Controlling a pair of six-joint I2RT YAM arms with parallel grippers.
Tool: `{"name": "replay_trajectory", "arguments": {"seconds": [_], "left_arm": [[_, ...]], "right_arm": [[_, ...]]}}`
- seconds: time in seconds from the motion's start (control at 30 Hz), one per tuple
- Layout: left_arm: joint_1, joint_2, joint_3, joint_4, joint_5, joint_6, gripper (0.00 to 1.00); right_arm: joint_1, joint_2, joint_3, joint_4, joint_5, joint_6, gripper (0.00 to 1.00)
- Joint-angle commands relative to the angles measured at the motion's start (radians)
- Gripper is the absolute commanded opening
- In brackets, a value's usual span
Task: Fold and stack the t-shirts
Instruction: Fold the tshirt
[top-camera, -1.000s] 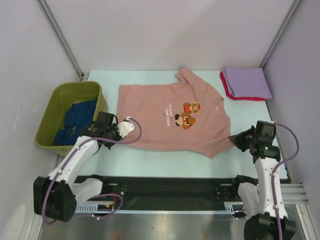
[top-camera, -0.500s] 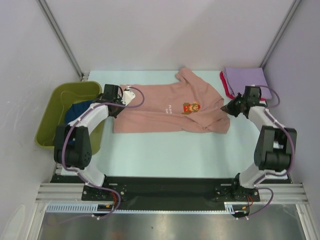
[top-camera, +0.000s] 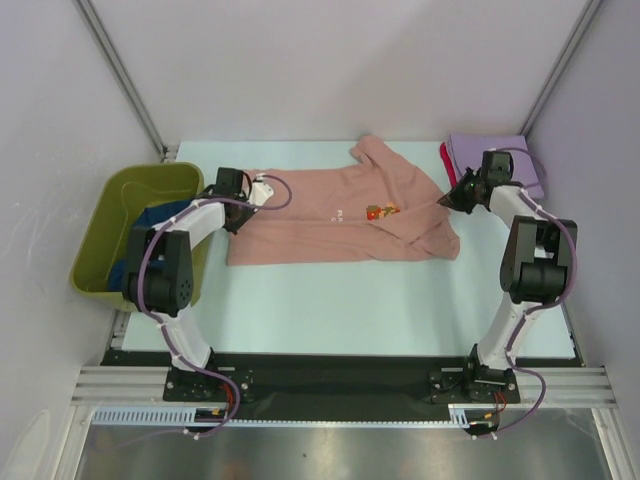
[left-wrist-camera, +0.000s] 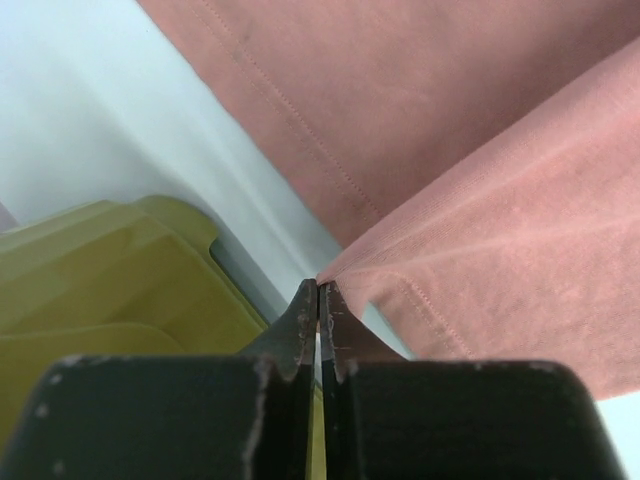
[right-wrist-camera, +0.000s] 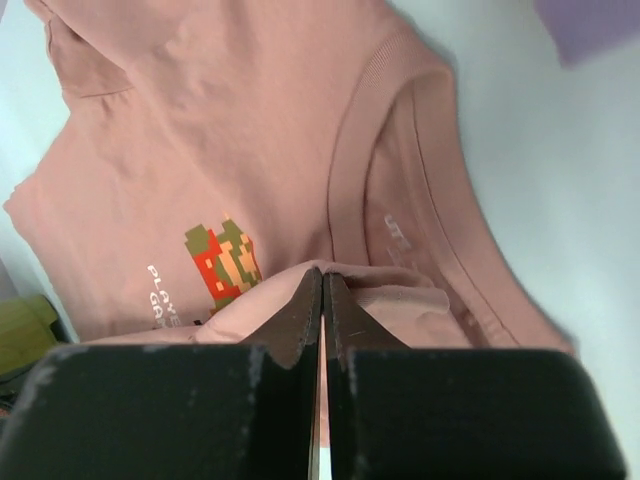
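Left fingers (left-wrist-camera: 308, 318) and right fingers (right-wrist-camera: 310, 302) both clamped shut on the folded-over edge of the salmon-pink cloth t-shirt (top-camera: 330, 235), its long axis stretched left-to-right between them.

My pale bench (top-camera: 330, 300), loaded.
I see a pink shirt (top-camera: 330, 225) mid-bench, green tub (top-camera: 110, 215) left, red shirt (top-camera: 445, 160) far right.

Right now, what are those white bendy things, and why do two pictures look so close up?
They are two robot arms. One picture looks down from above; the other two come from small cameras on the wrists. On the pale table lies a salmon-pink t-shirt, with an olive-green tub beside it and a folded lavender t-shirt on a red t-shirt. The left gripper and right gripper are both shut, each pinching the pink shirt's cloth.
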Motion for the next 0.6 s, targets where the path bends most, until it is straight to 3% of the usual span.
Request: {"name": "replay_trajectory", "arguments": {"seconds": [0.0, 0.03, 0.07, 0.1, 0.13, 0.17, 0.23, 0.3, 0.47, 0.57], "left_arm": [[0.011, 0.022, 0.061, 0.029, -0.045, -0.022, 0.04], [0.011, 0.024, 0.067, 0.033, -0.065, -0.028, 0.17], [0.011, 0.024, 0.075, 0.032, -0.077, -0.042, 0.26], [0.011, 0.019, 0.098, 0.024, -0.086, -0.051, 0.34], [0.011, 0.01, 0.108, 0.019, -0.091, -0.068, 0.45], [0.011, -0.001, 0.116, 0.013, -0.089, -0.076, 0.47], [-0.001, -0.066, 0.112, 0.007, -0.076, -0.087, 0.5], [-0.016, -0.123, 0.049, 0.007, -0.033, -0.073, 0.5], [-0.093, -0.257, -0.161, -0.03, 0.053, 0.096, 0.45], [-0.117, -0.269, -0.296, -0.022, 0.043, 0.174, 0.47]], "right_arm": [[0.006, 0.047, 0.078, -0.057, 0.008, -0.075, 0.0], [0.006, 0.058, 0.122, -0.077, 0.014, -0.095, 0.06], [0.008, 0.081, 0.148, -0.098, 0.022, -0.108, 0.19], [0.008, 0.09, 0.182, -0.158, 0.053, -0.121, 0.46], [0.01, 0.096, 0.214, -0.198, 0.082, -0.135, 0.55], [0.011, 0.099, 0.272, -0.242, 0.166, -0.158, 0.59], [0.008, 0.078, 0.293, -0.348, 0.255, -0.172, 0.64], [-0.006, 0.015, 0.249, -0.408, 0.307, -0.184, 0.61], [-0.001, -0.094, 0.037, -0.44, 0.213, -0.178, 0.47], [0.019, -0.126, -0.07, -0.415, 0.167, -0.177, 0.48]]}}
